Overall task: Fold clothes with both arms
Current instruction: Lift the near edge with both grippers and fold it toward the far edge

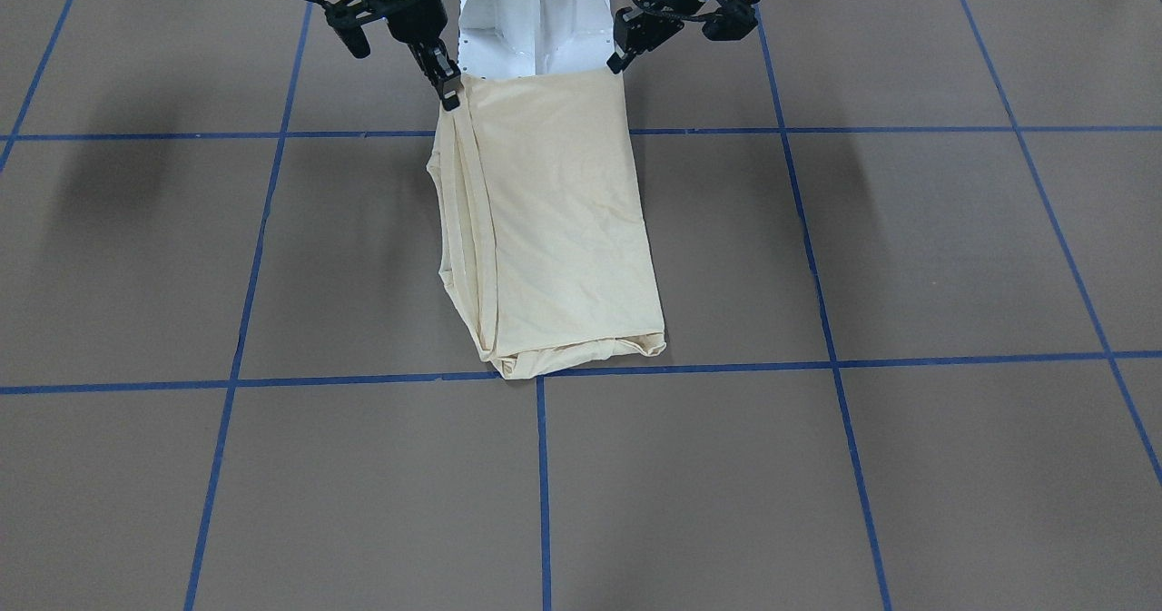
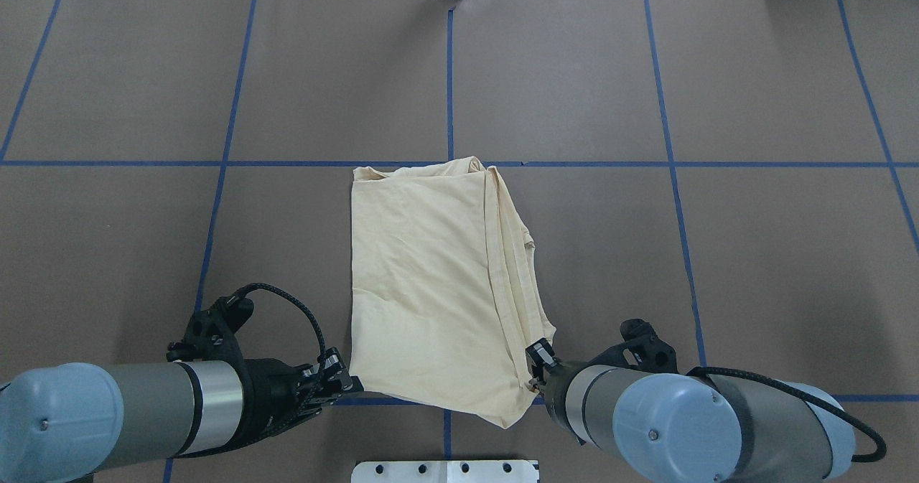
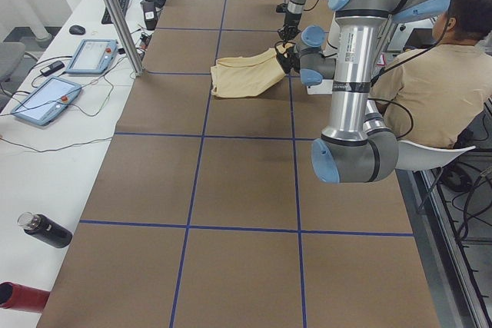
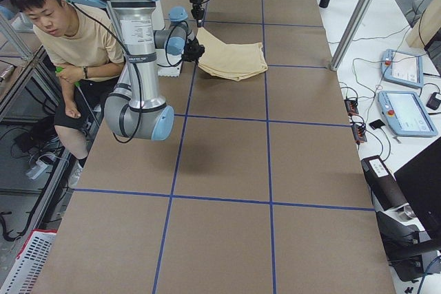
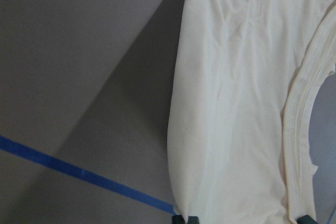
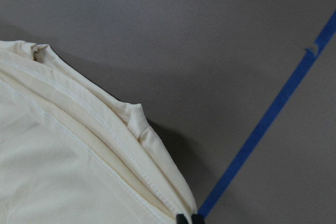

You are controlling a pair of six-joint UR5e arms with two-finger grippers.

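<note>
Across the middle of the table (image 2: 718, 253), finding the T-shirt (image 2: 431, 275) already folded lengthwise into a narrow cream panel, running from 12 o'clock to 6 o'clock in the overhead view, with print and label out of sight. Noting stacked hems and sleeve layers bunching along its 3 o'clock side, and one smooth fold along its 9 o'clock side. Leaving the 12 o'clock end resting on the table, just reaching the cross tape line (image 2: 574, 163), probably as an anchor while lifting the near end. Pinching the two near corners: right gripper (image 1: 449, 93) clenched on the layered corner at 5 o'clock, with tips pressed together at the cloth's edge in the right wrist view; left gripper (image 1: 620, 62) seemingly clenched on the smooth corner at 7 o'clock, judging from dark tips at the cloth's edge, low in the left wrist view. Holding that near edge taut and raised in front of the white pedestal (image 1: 531, 21) in the front-facing view, likely for moving both corners together and stopping the layers from sliding apart. Judging the step in hand as a crosswise fold, carrying the 6 o'clock edge over toward 12 o'clock. Watching the loose layers at 3 o'clock as the likeliest to spill out of line.
</note>
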